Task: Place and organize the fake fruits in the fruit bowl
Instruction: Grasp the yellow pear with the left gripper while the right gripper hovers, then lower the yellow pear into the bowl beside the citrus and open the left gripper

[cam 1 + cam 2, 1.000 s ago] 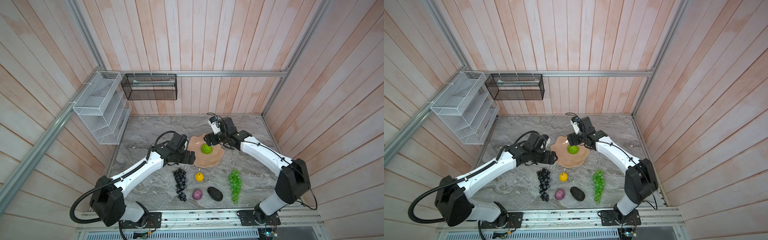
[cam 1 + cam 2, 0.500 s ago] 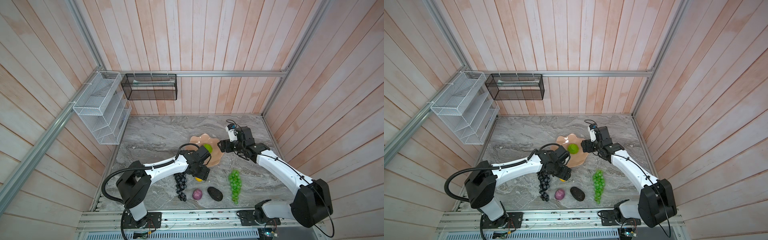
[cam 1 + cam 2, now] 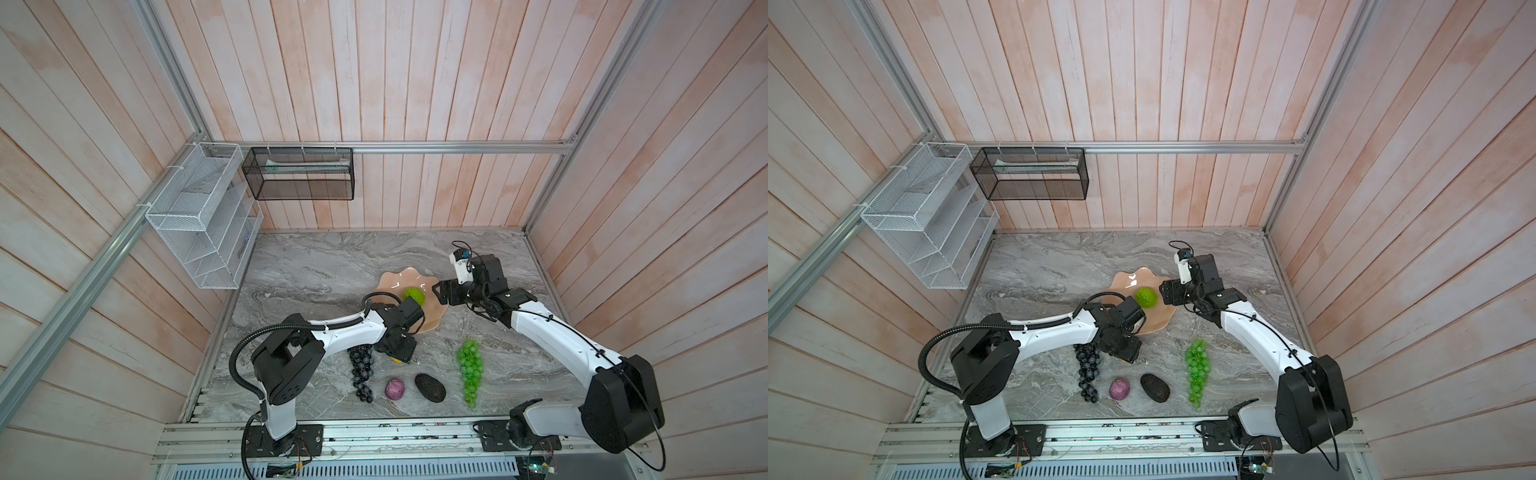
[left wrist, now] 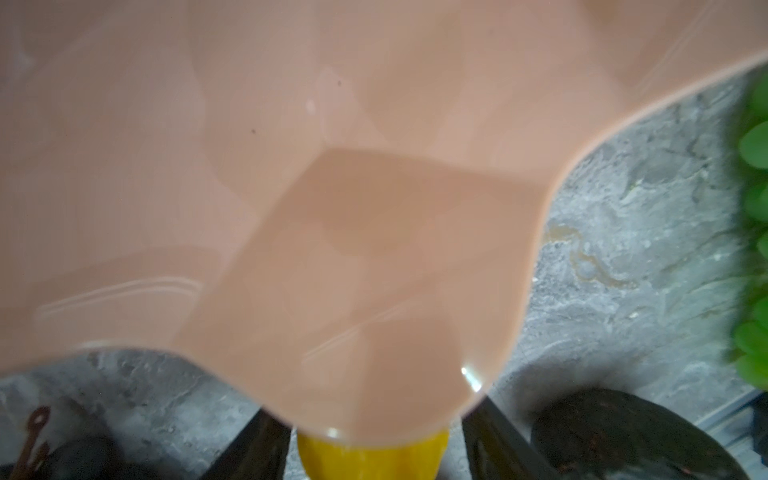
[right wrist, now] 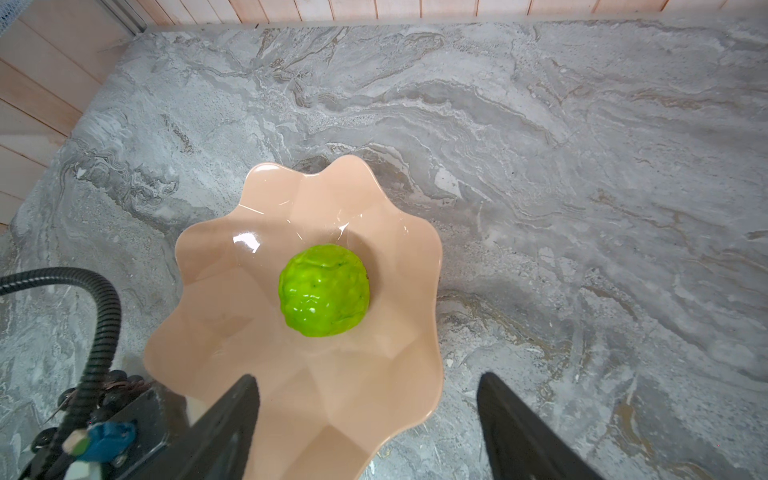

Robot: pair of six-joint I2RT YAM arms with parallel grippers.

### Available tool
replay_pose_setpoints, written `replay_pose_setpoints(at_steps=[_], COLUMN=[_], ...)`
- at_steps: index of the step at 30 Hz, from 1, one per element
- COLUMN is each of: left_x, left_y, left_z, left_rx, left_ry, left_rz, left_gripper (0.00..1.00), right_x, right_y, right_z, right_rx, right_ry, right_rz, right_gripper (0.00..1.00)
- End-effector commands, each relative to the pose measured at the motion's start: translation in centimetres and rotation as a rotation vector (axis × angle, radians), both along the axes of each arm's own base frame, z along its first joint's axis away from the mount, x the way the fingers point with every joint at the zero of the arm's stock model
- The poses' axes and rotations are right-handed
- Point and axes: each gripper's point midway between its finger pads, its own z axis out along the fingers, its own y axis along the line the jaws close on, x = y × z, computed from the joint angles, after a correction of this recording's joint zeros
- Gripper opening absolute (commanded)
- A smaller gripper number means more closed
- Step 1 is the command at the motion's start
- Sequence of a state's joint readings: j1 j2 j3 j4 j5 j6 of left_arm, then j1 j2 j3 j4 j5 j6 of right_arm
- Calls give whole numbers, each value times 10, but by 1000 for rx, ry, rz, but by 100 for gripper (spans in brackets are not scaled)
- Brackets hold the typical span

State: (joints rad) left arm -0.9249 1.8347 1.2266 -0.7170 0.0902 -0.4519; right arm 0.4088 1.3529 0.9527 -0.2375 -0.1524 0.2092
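The peach fruit bowl [image 3: 392, 277] [image 5: 415, 249] holds the bumpy green ball [image 3: 414, 296] [image 5: 324, 289]. In front of it my left gripper [image 3: 400, 352] [image 4: 372, 451] points down, open, its fingers [image 4: 253, 449] close on either side of the yellow fruit [image 4: 372, 457]. My right gripper [image 3: 437, 293] [image 5: 368, 378] hangs open and empty over the bowl's right rim. On the table lie the dark grape bunch [image 3: 361, 374], purple fruit [image 3: 394, 388], avocado [image 3: 430, 387] and green grape bunch [image 3: 469, 370].
A white wire basket [image 3: 199, 224] hangs on the left wall and a black mesh basket [image 3: 299, 178] on the back wall. My left arm's black cable hose [image 5: 104, 324] loops beside the bowl. Wooden walls close in the marble table [image 3: 324, 266].
My left arm swung from the bowl's left side down over the yellow fruit and its jaws narrowed. My right gripper drew back from above the green ball to the bowl's right rim.
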Motion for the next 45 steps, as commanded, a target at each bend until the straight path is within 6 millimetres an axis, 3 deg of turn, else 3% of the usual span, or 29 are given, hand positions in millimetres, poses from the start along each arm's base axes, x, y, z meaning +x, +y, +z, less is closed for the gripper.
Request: replay_pose_setpoints(at_steps=[1, 7, 11, 16, 21, 26, 28, 32, 38, 45], left_x=[3, 0, 1, 0, 2, 44, 66, 110, 161, 189], left_y=[2, 6, 8, 10, 19, 24, 24, 21, 17, 16], left_z=[-12, -18, -9, 19, 65, 109, 115, 115, 89, 54], left_rx=[25, 36, 23, -19, -82, -186, -195, -167, -140, -112], left_ry=[-12, 1, -18, -49, -79, -142, -174, -228, -247, -231], left_rz=[2, 10, 19, 23, 55, 143, 158, 186, 248, 294], left_gripper=[59, 49, 42, 41, 41, 41, 41, 41, 37, 36], right_x=[1, 1, 1, 2, 2, 2, 1, 0, -3, -10], right_y=[2, 1, 0, 0, 0, 2, 4, 7, 8, 9], right_z=[-3, -2, 0, 4, 7, 13, 18, 28, 33, 25], right_rx=[17, 10, 12, 19, 10, 11, 26, 55, 62, 58], right_ry=[6, -2, -10, -22, -31, -40, -46, -65, -78, -56], right_rz=[6, 3, 1, -2, 6, 20, 24, 27, 41, 63], right_gripper=[83, 82, 82, 82, 81, 81, 81, 81, 81, 81])
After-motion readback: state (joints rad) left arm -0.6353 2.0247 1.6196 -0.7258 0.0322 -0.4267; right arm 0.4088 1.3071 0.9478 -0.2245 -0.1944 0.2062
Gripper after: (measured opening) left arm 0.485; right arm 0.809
